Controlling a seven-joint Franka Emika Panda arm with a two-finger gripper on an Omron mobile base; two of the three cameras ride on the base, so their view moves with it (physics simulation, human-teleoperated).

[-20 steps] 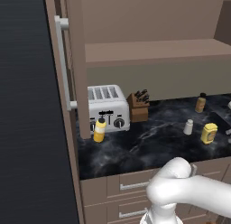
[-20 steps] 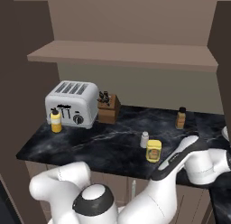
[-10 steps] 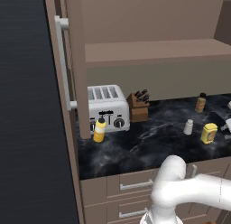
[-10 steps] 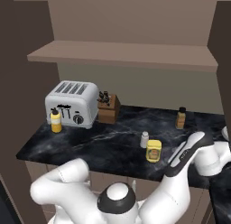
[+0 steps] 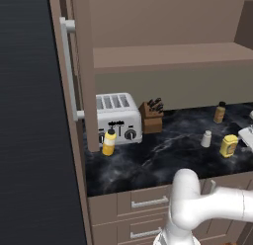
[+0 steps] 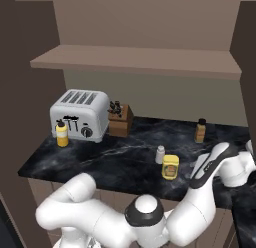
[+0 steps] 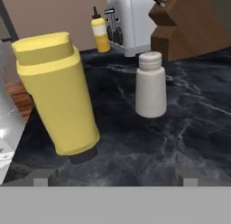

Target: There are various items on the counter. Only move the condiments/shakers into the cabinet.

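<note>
On the black marble counter (image 6: 115,162) stand four condiments. The squat yellow bottle (image 7: 58,96) looms close ahead, left of centre between the fingertips of my open gripper (image 7: 116,179), untouched. It is also seen at the counter's right (image 6: 170,167) (image 5: 229,145). A pale grey shaker (image 7: 150,85) (image 6: 160,154) stands just beyond it. The yellow squeeze bottle (image 7: 100,34) (image 5: 108,142) stands far off in front of the toaster. The brown cabinet shelf (image 5: 168,56) runs above the counter, door swung open with its silver bar handle (image 5: 69,66).
A silver four-slot toaster (image 6: 80,114) and a brown knife block (image 6: 121,119) stand at the back left. A small brown bottle (image 6: 200,130) stands at the back right. My white forearm (image 6: 210,167) reaches across the counter's right front. Drawers (image 5: 148,202) lie below.
The arm's lower links have swung round near the base and the hand has shifted slightly beside the squat yellow bottle. The jaws stay open; no item has moved.
</note>
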